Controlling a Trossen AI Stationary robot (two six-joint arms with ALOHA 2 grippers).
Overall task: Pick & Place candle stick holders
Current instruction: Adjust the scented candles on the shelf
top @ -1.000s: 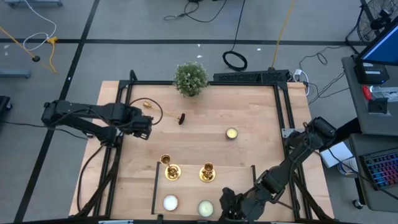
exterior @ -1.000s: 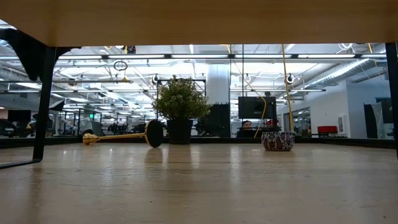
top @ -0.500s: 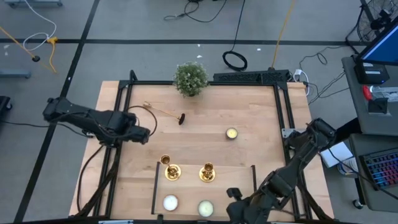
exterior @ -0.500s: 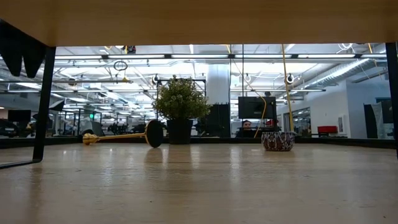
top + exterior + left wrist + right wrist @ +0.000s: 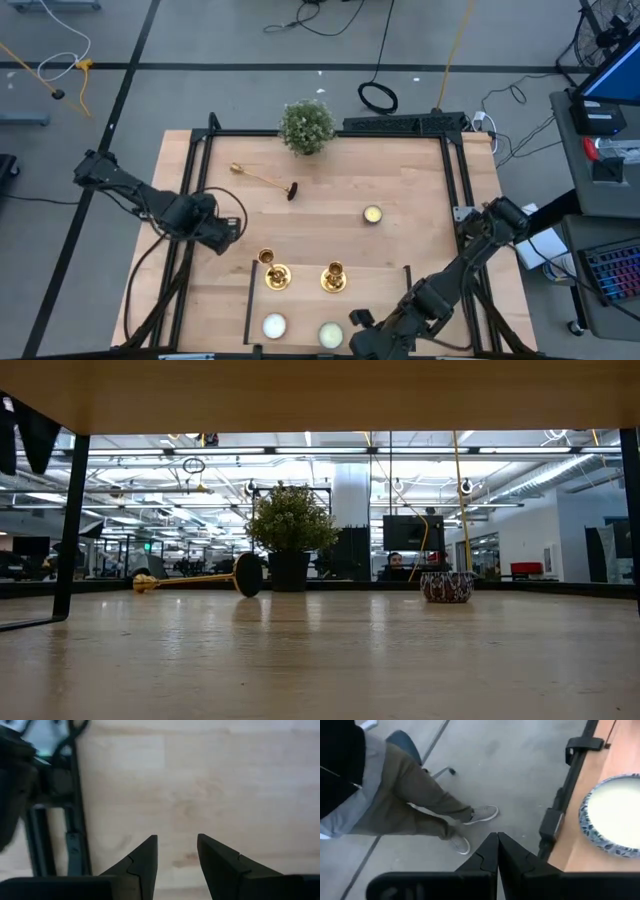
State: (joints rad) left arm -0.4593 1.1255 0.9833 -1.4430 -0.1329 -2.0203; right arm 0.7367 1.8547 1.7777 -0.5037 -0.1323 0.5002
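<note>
The left gripper [image 5: 232, 229], jaws spread and empty, is hovering left of centre; the toppled candle stick holder [image 5: 266, 180] is probably going to roll when nudged.

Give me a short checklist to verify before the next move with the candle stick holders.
1. Left gripper empty and open over bare table: ok.
2. Right gripper shut, parked off the near table edge: ok.
3. Fallen candle stick holder lying on its side, nothing on it: ok.
4. Two upright candle stick holders standing near the front: ok.
5. Potted plant apart from the fallen holder: ok.
</note>
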